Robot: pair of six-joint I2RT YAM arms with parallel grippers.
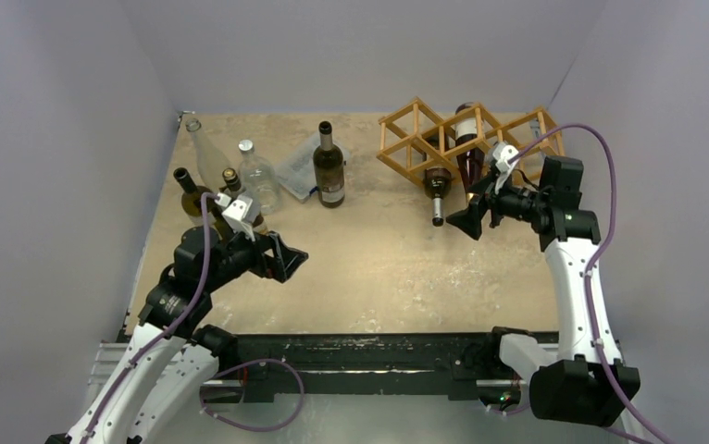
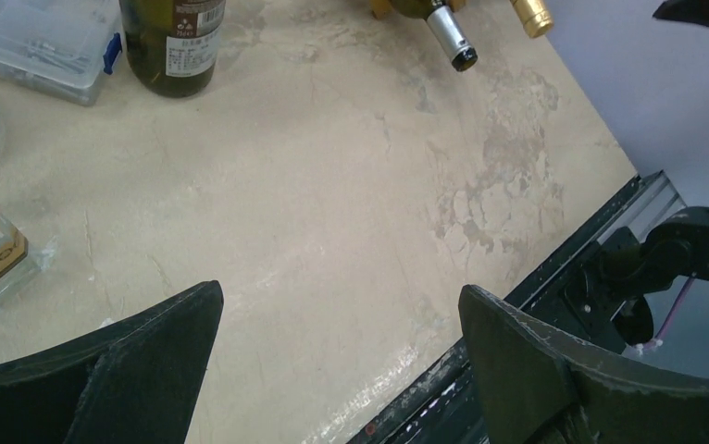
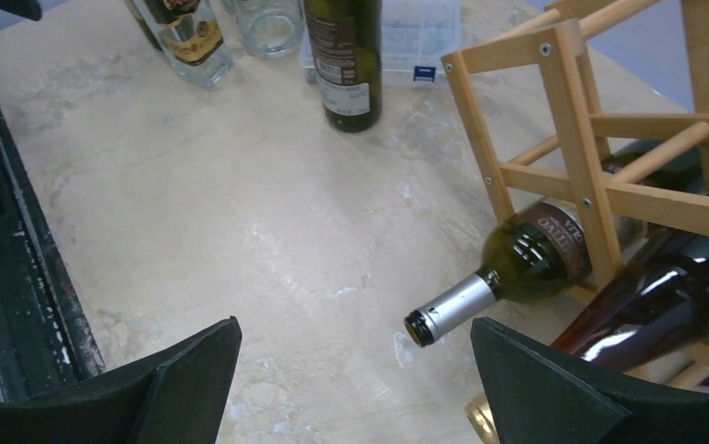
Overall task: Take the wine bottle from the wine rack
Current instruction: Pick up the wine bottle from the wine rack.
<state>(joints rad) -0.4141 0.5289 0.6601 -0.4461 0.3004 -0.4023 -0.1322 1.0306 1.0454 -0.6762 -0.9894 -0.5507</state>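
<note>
At the beige marbled surface's point(image 1: 360, 268) far right, a light-brown wooden-rod wine rack point(image 3: 568, 120) cradles a dark-green, silver-capped wine bottle point(image 3: 517, 264); black left pincer point(image 2: 339, 294) and right pincer point(image 3: 355, 324) both gape, empty.

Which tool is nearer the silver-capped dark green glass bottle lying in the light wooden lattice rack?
Right. The right tool hangs open by the neck of that bottle; the left tool is open too, far off to the bottle's left.

Left hand point(image 2: 342, 301), right hand point(image 3: 355, 328): both agape
</note>
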